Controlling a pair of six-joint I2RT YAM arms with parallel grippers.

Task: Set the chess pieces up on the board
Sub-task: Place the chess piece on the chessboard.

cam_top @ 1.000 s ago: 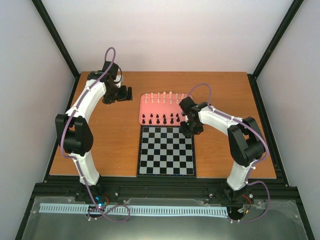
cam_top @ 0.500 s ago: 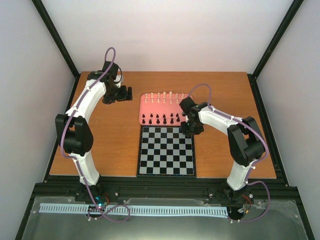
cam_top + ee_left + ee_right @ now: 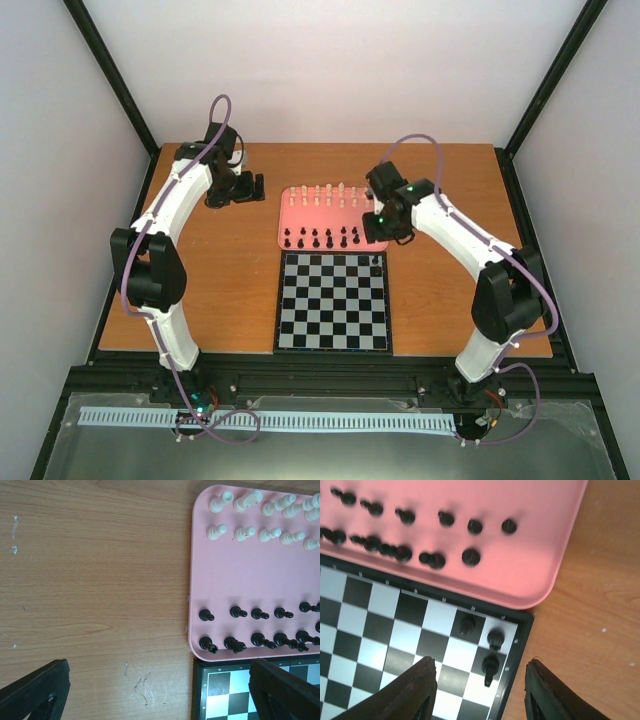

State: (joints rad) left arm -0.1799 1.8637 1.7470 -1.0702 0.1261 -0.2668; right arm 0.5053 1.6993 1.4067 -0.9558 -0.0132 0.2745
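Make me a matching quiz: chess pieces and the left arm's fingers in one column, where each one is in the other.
1 cream-white pieces
2 two black rows
3 three black pieces
4 left fingers

A board's far right corner
B tray's near half
C over bare wood left of tray
D tray's far half

Pairs: 1-D, 2-B, 3-A, 4-C

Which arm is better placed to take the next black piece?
Probably the right: the right gripper hangs open over the board corner beside the black pieces on the tray; the left gripper is over the table.
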